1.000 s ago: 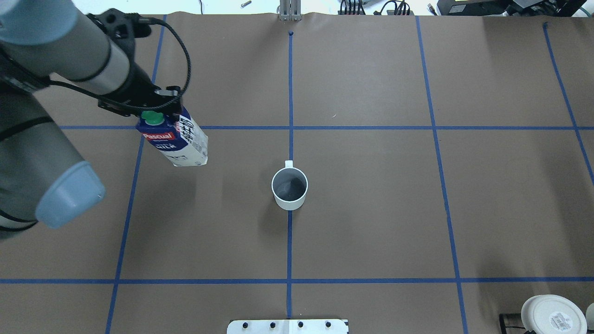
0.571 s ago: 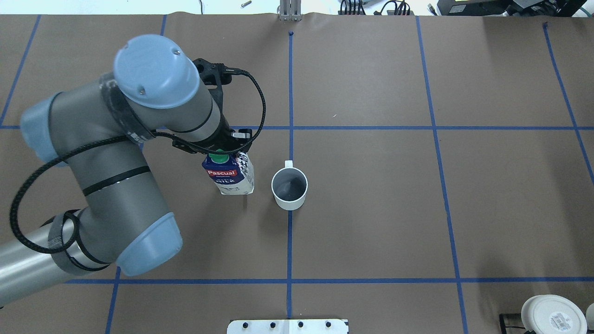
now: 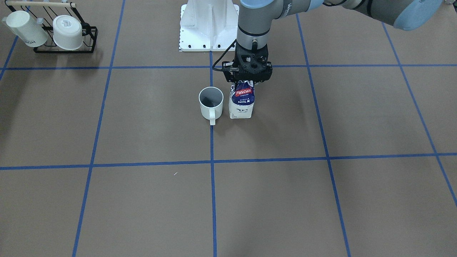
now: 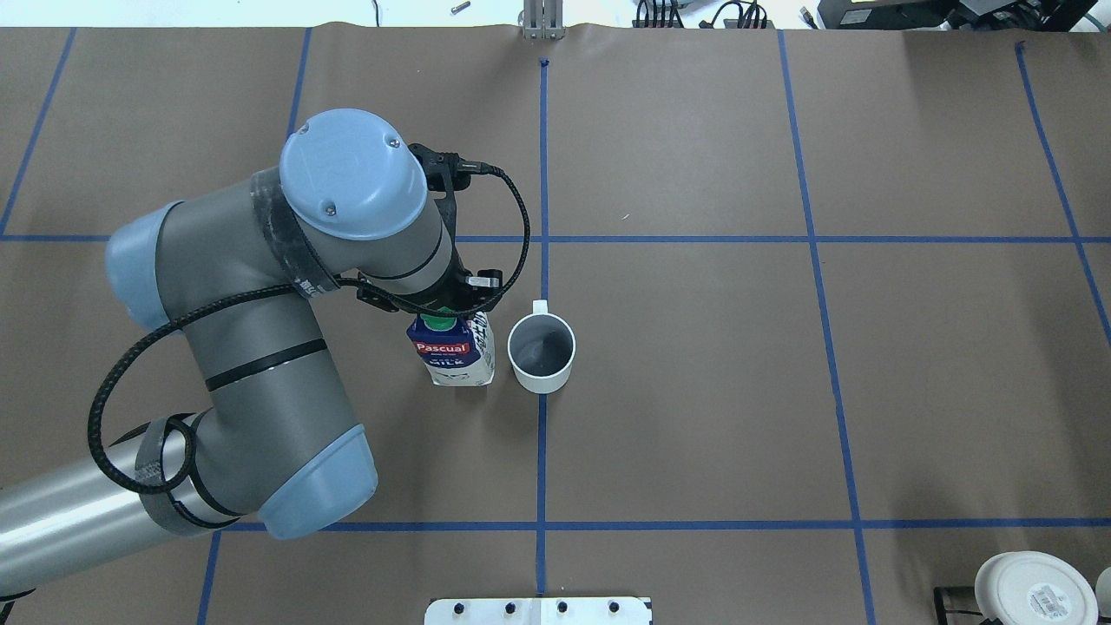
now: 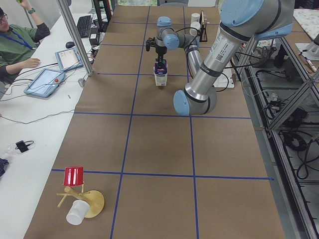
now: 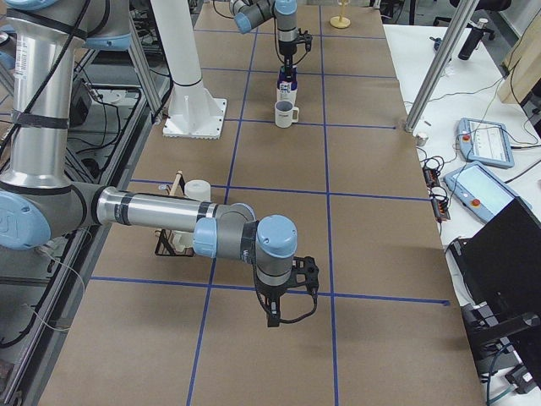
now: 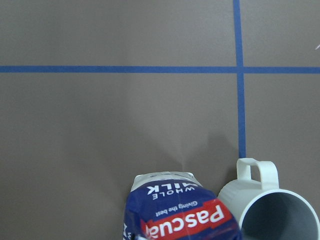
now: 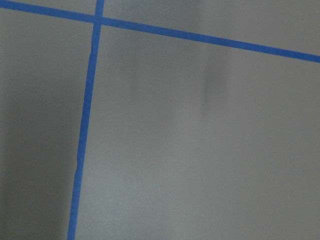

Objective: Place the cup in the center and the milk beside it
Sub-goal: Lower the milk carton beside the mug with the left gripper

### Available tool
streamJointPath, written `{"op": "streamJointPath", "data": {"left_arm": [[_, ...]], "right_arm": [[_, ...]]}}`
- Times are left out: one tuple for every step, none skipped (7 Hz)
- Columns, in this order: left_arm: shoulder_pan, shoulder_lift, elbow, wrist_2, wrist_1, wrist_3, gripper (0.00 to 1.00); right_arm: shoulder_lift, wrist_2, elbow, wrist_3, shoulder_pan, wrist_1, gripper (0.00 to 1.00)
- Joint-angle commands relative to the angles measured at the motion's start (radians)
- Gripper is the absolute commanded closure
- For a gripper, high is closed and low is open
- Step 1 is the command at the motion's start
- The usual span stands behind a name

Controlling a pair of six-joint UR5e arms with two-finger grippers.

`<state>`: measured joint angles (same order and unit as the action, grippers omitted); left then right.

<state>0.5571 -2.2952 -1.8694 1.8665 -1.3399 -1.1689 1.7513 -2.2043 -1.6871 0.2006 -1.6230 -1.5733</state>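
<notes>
Milk (image 4: 453, 356) hangs upright in the grip of the left end effector (image 3: 245, 82), whose two fingers are closed from above on the top of the carton, by the green cap (image 4: 438, 324). The carton's base is at or just above the worktop (image 4: 694, 391); whether it touches cannot be told. The red logo faces the camera in both the front-facing and overhead views.

The cup (image 4: 542, 351) stands upright in the center (image 4: 599, 382), right on the blue tape line (image 4: 541, 460), with its handle pointing away from the robot. The milk is just beside the cup on the robot's left, with a narrow gap between them.

The right end effector (image 6: 283, 309) points down over the worktop well apart from both things, near the robot's right end. It shows only in the side view, so how far open it is cannot be told.
</notes>
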Motion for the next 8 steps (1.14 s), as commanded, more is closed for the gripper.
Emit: {"op": "streamJointPath", "data": {"left_arm": [[-0.002, 0.008, 0.031, -0.018, -0.066, 0.015, 0.03], [-0.012, 0.01, 0.032, -0.068, -0.07, 0.018, 0.02], [-0.011, 0.01, 0.023, -0.067, -0.065, 0.047, 0.02], [0.006, 0.011, -0.006, -0.066, -0.053, 0.114, 0.01], [0.05, 0.016, -0.029, -0.055, -0.026, 0.147, 0.01], [0.088, 0.014, -0.063, -0.041, 0.044, 0.199, 0.01], [0.166, 0.042, -0.104, -0.008, 0.115, 0.319, 0.01], [0.285, 0.101, -0.122, 0.081, 0.125, 0.51, 0.01]], "right_arm": [[-0.001, 0.0, 0.001, -0.001, 0.0, -0.001, 0.0], [-0.001, -0.002, 0.001, -0.001, 0.0, -0.001, 0.0], [-0.001, -0.002, 0.001, -0.001, 0.0, -0.001, 0.0], [-0.001, -0.002, 0.001, -0.001, 0.0, 0.001, 0.0], [-0.001, -0.002, 0.003, -0.001, 0.0, -0.001, 0.0], [0.0, -0.002, 0.007, -0.003, 0.0, -0.001, 0.0], [0.0, -0.003, 0.024, -0.004, 0.0, -0.001, 0.0], [0.0, -0.006, 0.038, -0.006, 0.0, -0.001, 0.0]]}}
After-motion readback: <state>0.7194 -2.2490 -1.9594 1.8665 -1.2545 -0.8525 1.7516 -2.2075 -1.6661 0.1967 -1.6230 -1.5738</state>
